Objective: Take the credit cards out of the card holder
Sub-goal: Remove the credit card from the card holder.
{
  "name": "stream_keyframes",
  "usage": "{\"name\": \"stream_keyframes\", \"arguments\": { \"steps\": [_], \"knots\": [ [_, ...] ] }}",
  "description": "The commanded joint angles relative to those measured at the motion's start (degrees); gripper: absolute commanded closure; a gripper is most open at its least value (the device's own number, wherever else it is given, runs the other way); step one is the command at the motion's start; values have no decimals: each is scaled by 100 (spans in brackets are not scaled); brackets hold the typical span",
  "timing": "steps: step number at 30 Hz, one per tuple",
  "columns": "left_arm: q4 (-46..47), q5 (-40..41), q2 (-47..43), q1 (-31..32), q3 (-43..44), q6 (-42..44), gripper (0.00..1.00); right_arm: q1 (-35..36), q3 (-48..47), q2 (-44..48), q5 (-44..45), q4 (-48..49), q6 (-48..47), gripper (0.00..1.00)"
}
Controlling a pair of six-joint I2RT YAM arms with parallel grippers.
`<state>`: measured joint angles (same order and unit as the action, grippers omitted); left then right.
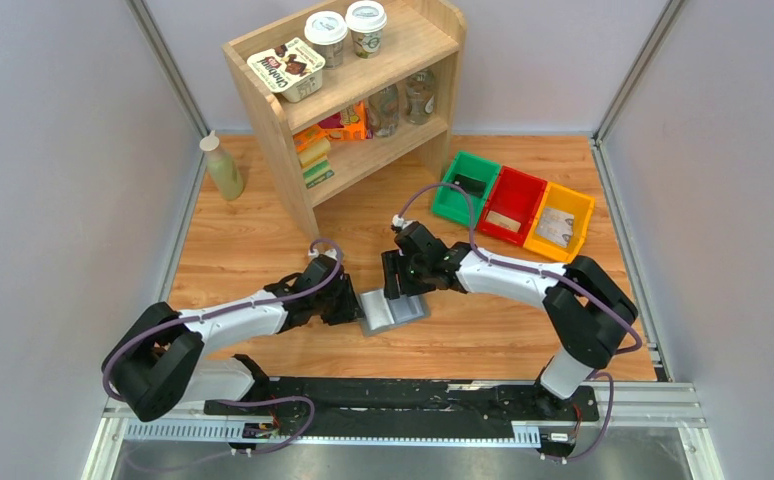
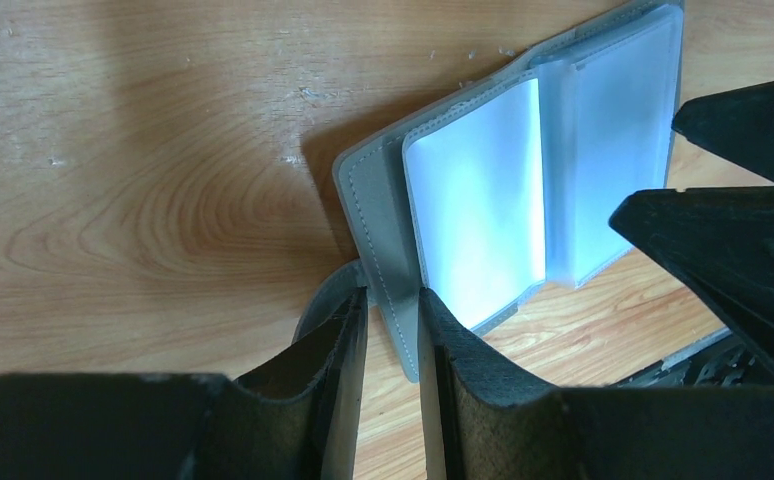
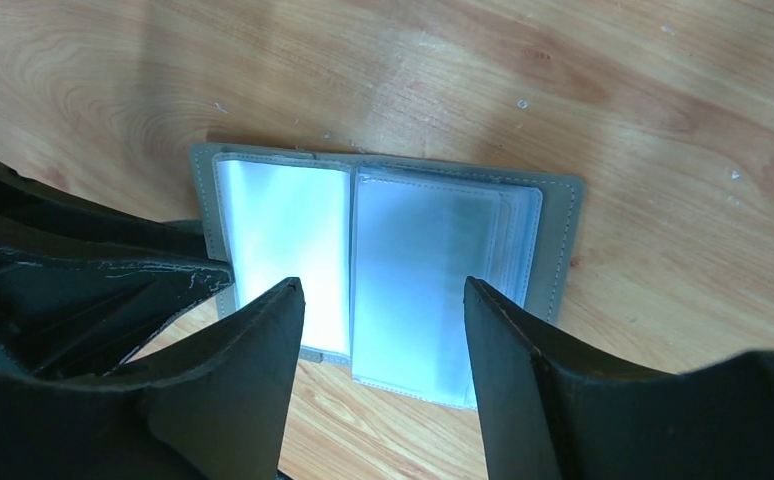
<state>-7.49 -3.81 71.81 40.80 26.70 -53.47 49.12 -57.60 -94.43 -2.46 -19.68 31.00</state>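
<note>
Card holder (image 1: 393, 310): lies open like a book on the wooden table (image 1: 253, 250), near the front edge, between the two arms. Grey cover faces down and the pale blue-grey plastic sleeves face up.

Left gripper (image 1: 348, 305): the left wrist view shows this gripper (image 2: 393, 300) pinching the holder (image 2: 483, 200) by the stitched edge of its left cover. One finger (image 2: 343, 340) is on each side of the grey flap, and that edge is tipped up a little off the wood.

Right gripper (image 1: 403, 285): the right wrist view shows this gripper (image 3: 381, 288) with its fingers spread wide and nothing between them. It is poised over the holder (image 3: 383, 260). The fingers straddle the centre fold and the inner part of the right-hand sleeve stack. From this view I cannot tell whether the tips touch the plastic.

Credit cards: the sleeves are frosted and glare white, so I cannot tell whether any cards are inside.

Surroundings:
- Green bin (image 1: 466, 185), red bin (image 1: 511, 205) and yellow bin (image 1: 560, 222) stand in a row at the far right, well apart from the holder.
- The red and yellow bins each hold a pale flat rectangle.
- Wooden shelf (image 1: 343, 110) stands at the back.
- A bottle (image 1: 223, 167) stands to the left of the shelf.
</note>
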Motion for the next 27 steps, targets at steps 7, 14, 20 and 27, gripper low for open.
{"name": "stream_keyframes", "arguments": {
  "steps": [7,14,20,27],
  "knots": [
    [-78,39,167,-54,134,109,66,159,-348,-242,527,-246,-191,34],
    [-51,12,228,-89,143,118,66,229,-471,-234,712,-396,-270,32],
    [-7,-32,254,-107,151,127,66,247,-471,-330,580,-370,-279,33],
    [19,-58,281,-116,151,127,66,291,-445,-479,510,-343,-253,33]
  ]
}}
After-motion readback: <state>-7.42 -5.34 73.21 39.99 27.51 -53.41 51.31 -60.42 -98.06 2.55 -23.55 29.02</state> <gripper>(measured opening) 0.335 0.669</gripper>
